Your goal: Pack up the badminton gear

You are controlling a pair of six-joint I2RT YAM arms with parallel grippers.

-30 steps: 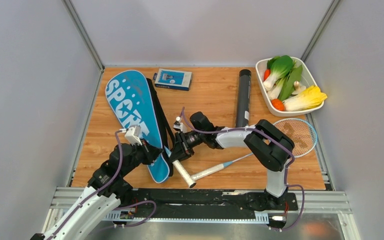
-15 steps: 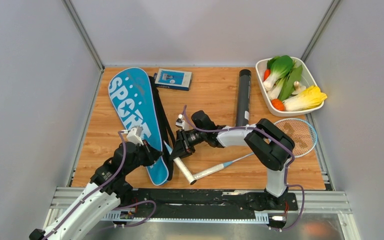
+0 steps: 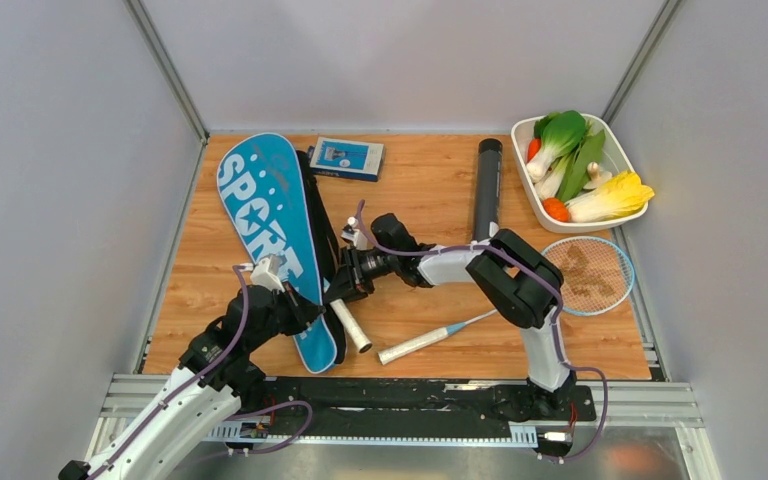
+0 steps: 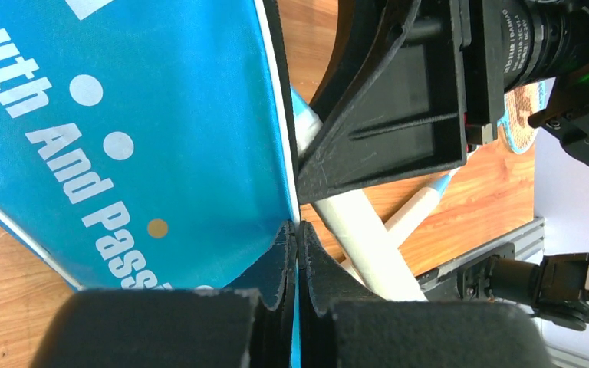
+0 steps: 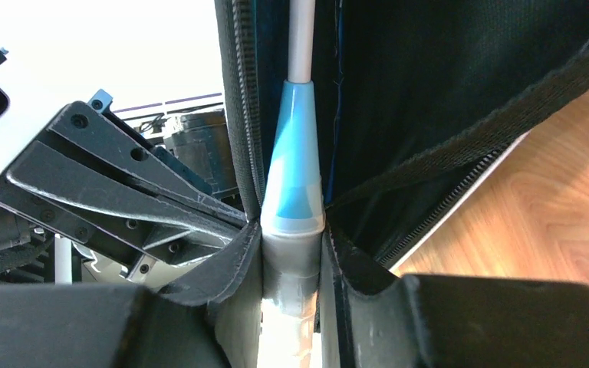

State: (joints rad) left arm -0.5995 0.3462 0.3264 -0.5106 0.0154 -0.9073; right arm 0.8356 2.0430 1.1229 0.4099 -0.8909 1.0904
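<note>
Holding racket (image 3: 350, 326) by handle top in right pincer (image 5: 291, 238), clamped, centre frame, shaft inside blue SPORT cover (image 3: 265, 210) at left. Pinching cover's lower edge with left pincer (image 4: 297, 230), closed on fabric. On bench (image 3: 430, 200): second racket (image 3: 590, 272) lower right.

Racket (image 5: 295, 176) head hidden — inside SPORT cover (image 3: 263, 212).

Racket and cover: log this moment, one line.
left gripper: shut on cover edge | right gripper: shut on racket, shaft in cover | second racket: unpacked
</note>
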